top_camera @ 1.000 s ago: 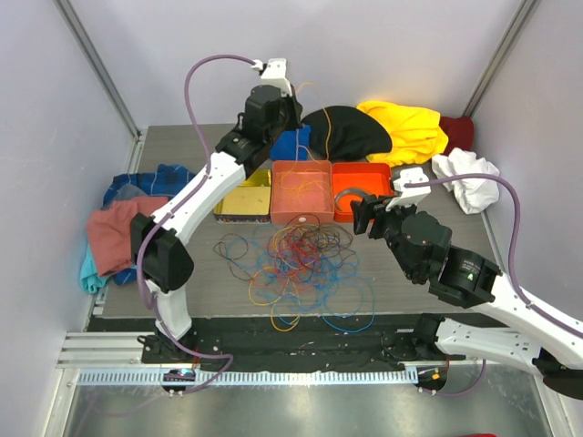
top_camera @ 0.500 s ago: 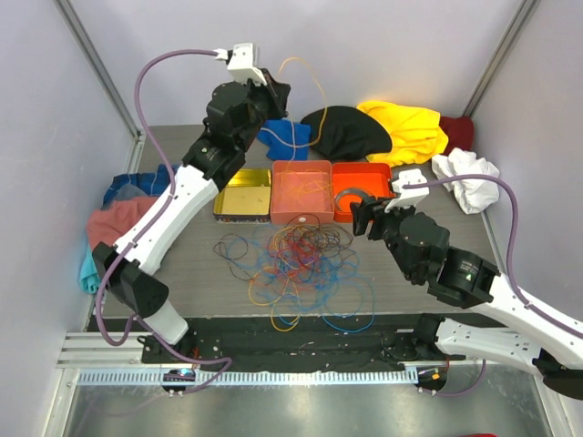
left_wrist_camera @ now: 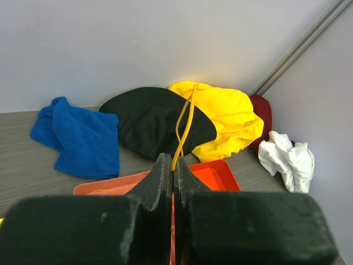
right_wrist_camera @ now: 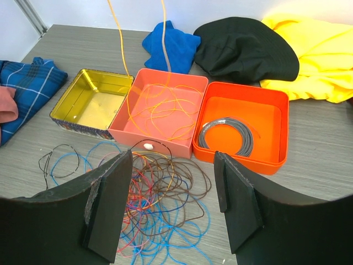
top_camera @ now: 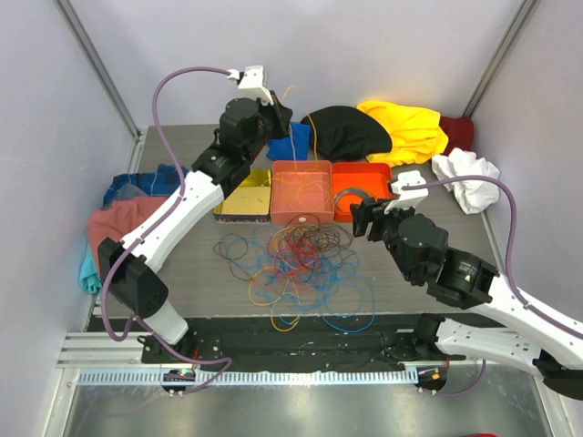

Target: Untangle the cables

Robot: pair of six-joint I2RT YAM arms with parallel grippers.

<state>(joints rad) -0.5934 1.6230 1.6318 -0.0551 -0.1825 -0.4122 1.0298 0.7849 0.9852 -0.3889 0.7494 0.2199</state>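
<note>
Left wrist view shows your left gripper (left_wrist_camera: 172, 165) pinched shut on one orange cable (left_wrist_camera: 185, 127) that hangs into the pink tray (top_camera: 301, 166); lower it slowly so it coils inside, while your right gripper (right_wrist_camera: 172, 210) hovers wide by the tangle (top_camera: 301, 264) just near of that tray

- 1 second ago the left arm was bent, with its elbow low near the desk. Now it is bent more.
- 0.5 seconds ago the left hand (top_camera: 279, 116) went up high and to the left. Now it has come back down a little and to the right.
- The orange cable (left_wrist_camera: 188, 118) it pinches made a big round loop in the air 0.5 seconds ago. Now it hangs straighter, down to the pink box (top_camera: 273, 193).
- The purple hose (top_camera: 196, 69) on the left arm has swung out wider to the left.
</note>
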